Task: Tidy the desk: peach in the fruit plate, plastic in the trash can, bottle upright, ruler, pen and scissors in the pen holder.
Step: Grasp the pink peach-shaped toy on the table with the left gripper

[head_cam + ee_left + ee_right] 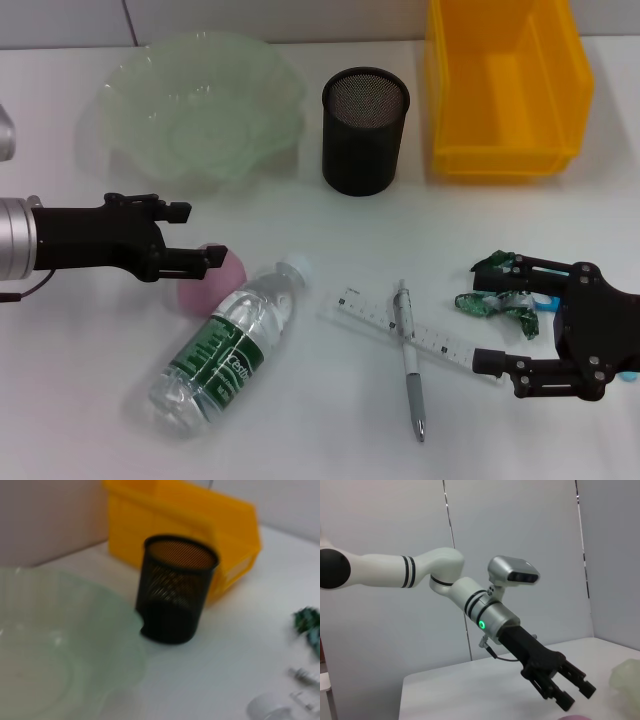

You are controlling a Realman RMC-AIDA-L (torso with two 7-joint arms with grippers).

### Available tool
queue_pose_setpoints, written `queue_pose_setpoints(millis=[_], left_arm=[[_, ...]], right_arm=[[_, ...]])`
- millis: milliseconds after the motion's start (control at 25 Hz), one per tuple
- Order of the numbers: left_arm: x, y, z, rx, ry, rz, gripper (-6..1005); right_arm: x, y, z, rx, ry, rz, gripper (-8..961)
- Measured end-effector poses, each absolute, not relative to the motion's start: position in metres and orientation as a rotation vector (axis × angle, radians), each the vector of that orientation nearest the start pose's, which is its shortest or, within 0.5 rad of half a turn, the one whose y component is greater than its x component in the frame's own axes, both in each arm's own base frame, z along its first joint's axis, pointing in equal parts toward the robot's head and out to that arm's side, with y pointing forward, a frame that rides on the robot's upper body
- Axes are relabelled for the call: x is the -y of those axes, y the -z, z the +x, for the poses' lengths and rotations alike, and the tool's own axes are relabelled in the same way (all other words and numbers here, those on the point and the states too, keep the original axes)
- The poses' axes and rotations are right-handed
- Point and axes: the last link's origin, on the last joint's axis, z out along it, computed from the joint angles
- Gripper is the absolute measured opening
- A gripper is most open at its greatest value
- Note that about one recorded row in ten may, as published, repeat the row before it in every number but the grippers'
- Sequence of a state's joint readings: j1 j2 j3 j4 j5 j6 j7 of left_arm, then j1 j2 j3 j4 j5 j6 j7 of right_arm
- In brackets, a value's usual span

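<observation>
White and smooth, the desk (300,440) gives round things no grip. At the left, the left gripper (190,240) hangs with its black fingers apart, just above the pink peach (205,285), which rests against the neck of the bottle (228,345). A glancing close could send the peach rolling or nudge the slick, lying bottle. Beyond this gripper sit the wavy pale green fruit plate (200,105), the black mesh pen holder (365,130) and, farther right, the yellow trash can (505,85). Between the grippers the clear ruler (400,325) lies under the slim pen (410,375). The right gripper (500,315), fingers spread, brackets the crinkled green plastic (495,295), which may spring free; blue scissors (550,300) lie mostly hidden beneath
</observation>
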State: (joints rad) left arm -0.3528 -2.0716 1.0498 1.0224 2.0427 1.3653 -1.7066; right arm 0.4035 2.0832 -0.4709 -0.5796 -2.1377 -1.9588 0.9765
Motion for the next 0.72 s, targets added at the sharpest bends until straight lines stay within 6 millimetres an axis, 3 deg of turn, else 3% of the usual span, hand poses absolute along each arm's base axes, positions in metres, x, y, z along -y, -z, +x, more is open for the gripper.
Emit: queue_pose_setpoints(millis=[440,720], left_arm=[[-0.329,0.001,-0.28,0.742,0.157,-2.727,818],[-0.331,0.007,-0.278,0.713,0.072,-2.786,679]], right_arm=[[-0.242,-0.007,0.285,-0.282,-0.996,-2.82,793],[-0.244,-0.007,0.283,-0.272,-0.996,-2.822,793]])
